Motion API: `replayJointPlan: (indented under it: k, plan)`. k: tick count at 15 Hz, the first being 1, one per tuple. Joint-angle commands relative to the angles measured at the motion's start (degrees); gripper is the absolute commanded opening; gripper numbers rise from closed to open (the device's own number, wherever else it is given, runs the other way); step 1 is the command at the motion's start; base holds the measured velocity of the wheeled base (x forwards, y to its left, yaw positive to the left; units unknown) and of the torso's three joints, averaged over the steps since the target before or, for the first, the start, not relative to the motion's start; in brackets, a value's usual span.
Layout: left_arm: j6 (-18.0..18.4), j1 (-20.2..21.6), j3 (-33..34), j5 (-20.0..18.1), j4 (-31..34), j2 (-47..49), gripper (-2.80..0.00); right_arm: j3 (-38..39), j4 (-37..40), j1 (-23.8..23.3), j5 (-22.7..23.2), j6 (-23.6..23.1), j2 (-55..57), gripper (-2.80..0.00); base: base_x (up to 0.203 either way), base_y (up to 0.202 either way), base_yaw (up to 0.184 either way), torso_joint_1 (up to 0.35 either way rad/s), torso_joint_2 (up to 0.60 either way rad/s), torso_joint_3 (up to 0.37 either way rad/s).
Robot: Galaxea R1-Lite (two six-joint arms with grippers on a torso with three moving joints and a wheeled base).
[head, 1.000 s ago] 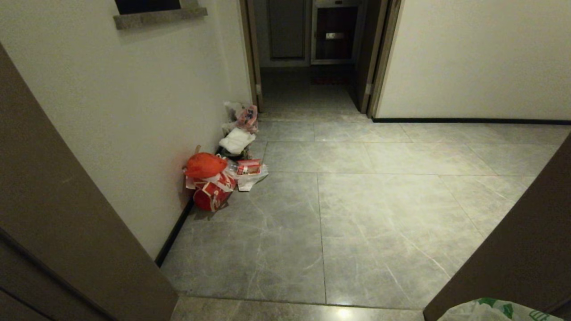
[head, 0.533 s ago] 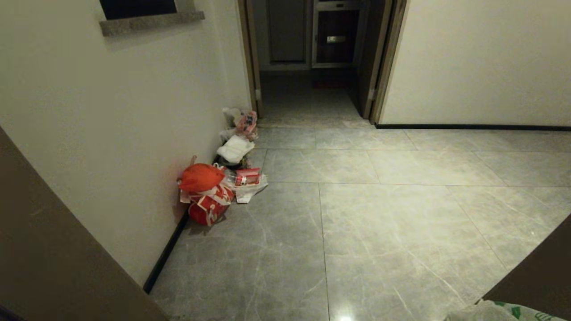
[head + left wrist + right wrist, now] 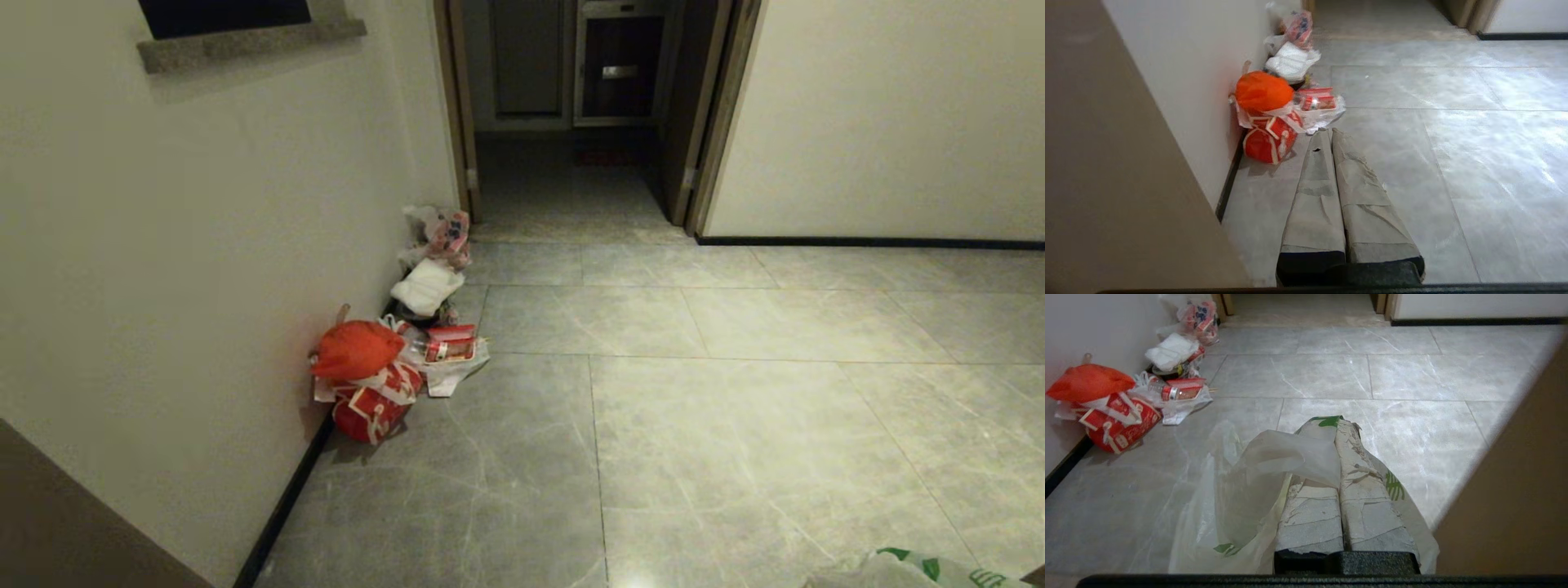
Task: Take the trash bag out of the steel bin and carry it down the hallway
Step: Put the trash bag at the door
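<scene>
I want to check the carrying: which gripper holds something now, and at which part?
The right gripper is shut on the trash bag, pinching its gathered upper edge between the fingers. The left gripper is shut and holds nothing.

The hallway (image 3: 735, 392) floor lies open across its middle and right, a broad run of grey tiles leading to the open doorway (image 3: 571, 122) straight ahead between brown door frames. Along the left wall (image 3: 204, 229) a line of rubbish narrows the way: a red-orange bag (image 3: 355, 349) atop a red carton (image 3: 371, 408), a spill of red packets on white plastic (image 3: 449, 351) just beside it, then a white bundle (image 3: 424, 286) and a pink-printed bag (image 3: 447, 233) nearer the doorway. A brown door edge (image 3: 1515, 490) crowds the near right side in the right wrist view.
</scene>
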Motion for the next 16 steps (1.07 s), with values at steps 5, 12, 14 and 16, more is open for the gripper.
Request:
replayJointPlan:
  k: [5,12,14,16]
  plan:
    - [-0.02,-0.02,0.09,0.05,0.0,0.0,-2.8,0.18,-0.02,-0.01,0.0,0.05,-0.1,-2.8,0.193,0.0,0.001,0.001,0.0,0.002]
    - [-0.02,-0.02,0.09,0.05,0.0,0.0,-2.8,0.18,-0.02,-0.01,0.0,0.05,-0.1,-2.8,0.195,0.0,0.001,0.002,0.0,0.001]
    - [-0.02,-0.02,0.09,0.05,0.0,0.0,-2.8,0.18,-0.02,0.0,0.0,0.05,-0.1,-2.8,0.19,0.0,-0.001,0.002,0.01,0.004]
    - [-0.02,-0.02,0.09,0.05,0.0,0.0,-2.8,0.18,-0.02,-0.01,0.0,0.05,-0.1,-2.8,0.194,0.0,0.0,0.001,0.01,0.002]
